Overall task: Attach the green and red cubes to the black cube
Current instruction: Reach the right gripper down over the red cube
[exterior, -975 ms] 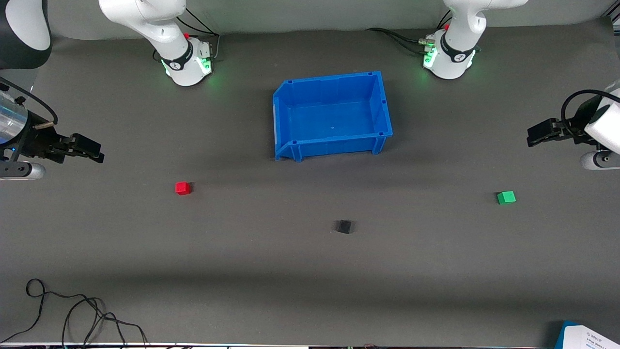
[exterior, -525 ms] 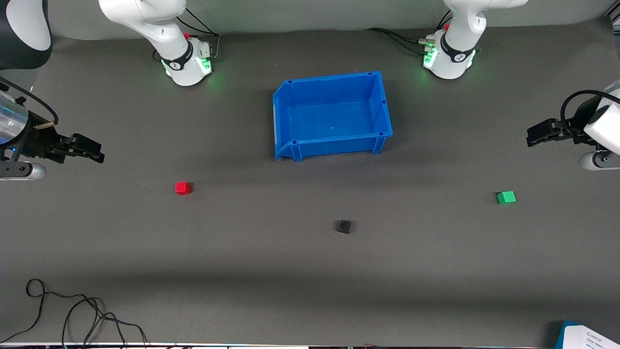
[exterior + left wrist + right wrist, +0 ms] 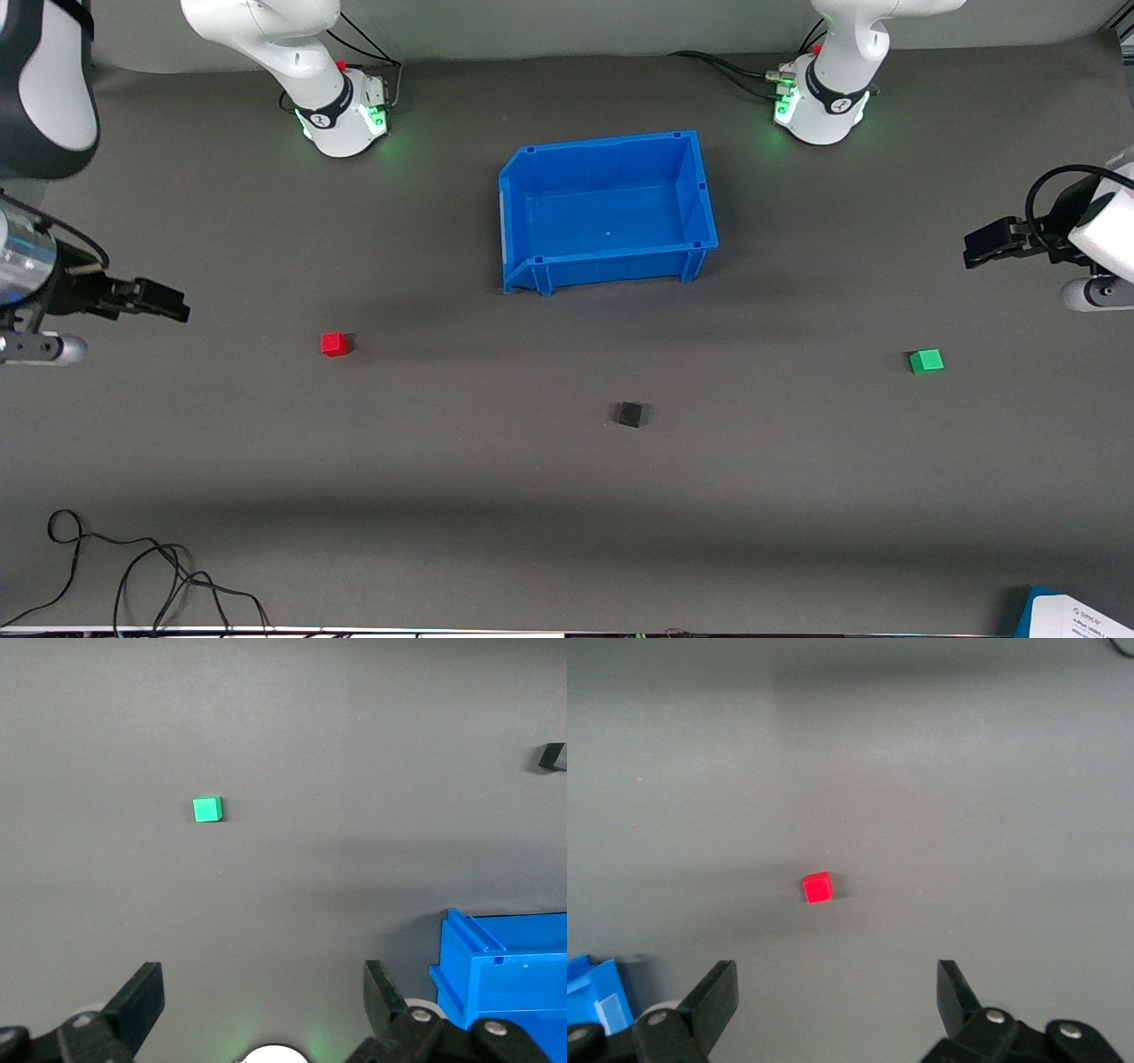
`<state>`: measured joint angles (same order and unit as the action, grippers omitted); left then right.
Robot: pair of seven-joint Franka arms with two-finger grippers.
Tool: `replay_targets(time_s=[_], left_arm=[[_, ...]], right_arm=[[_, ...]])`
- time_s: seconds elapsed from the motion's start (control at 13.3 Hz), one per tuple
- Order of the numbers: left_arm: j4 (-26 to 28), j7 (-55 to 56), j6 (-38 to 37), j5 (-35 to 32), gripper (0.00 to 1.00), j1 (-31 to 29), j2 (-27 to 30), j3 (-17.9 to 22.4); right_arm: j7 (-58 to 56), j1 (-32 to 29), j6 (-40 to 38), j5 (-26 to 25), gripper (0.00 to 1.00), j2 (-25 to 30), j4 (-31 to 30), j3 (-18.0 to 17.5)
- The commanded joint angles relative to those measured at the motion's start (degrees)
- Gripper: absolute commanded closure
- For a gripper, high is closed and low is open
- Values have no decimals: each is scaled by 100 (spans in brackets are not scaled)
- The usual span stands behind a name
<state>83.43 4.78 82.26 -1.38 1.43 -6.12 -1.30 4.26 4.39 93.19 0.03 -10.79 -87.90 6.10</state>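
The blue bin (image 3: 608, 211) sits in the middle of the grey worktop (image 3: 567, 496), close to the two robot bases. Nothing is inside it; its floor is bare. In the left wrist view only one corner of the bin (image 3: 505, 979) shows, and in the right wrist view just a tiny bit of it (image 3: 594, 992).

The black cube (image 3: 629, 414) is hard to see because it is almost as dark as the worktop. It lies nearer to the front camera than the bin. In the left wrist view it (image 3: 553, 757) is cut off at the edge.

The red cube (image 3: 334, 344) lies toward the right arm's end of the worktop. The green cube (image 3: 926, 361) lies toward the left arm's end. All three cubes are well apart from each other.

The left hand (image 3: 985, 245) hangs over the left arm's end of the worktop, with its arm partly cut off by the picture edge. Its fingers (image 3: 142, 997) are spread wide and hold nothing. The right hand (image 3: 164, 301) hangs over the right arm's end, near the red cube (image 3: 817, 888). Its fingers (image 3: 718, 992) are wide apart too, and they touch nothing.

A black cable (image 3: 133, 576) lies curled at the corner nearest the front camera.
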Motion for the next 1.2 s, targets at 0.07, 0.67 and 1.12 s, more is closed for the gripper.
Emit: replay_targets(time_s=[0.07,0.67,1.12], left_arm=[[76,-82,53,-73,0,6,93,7],[94,172,80,-73,0,23,120,33],[50,1638,-210,-73,0,-64,128,77]], right_arm=[[1310,-70,-82,-20,1,-652,-112,23],[2546,326,889,-169,28,-1268,-1393,-39],[498,282,2183,-12,11,-1224,-2010,-30]])
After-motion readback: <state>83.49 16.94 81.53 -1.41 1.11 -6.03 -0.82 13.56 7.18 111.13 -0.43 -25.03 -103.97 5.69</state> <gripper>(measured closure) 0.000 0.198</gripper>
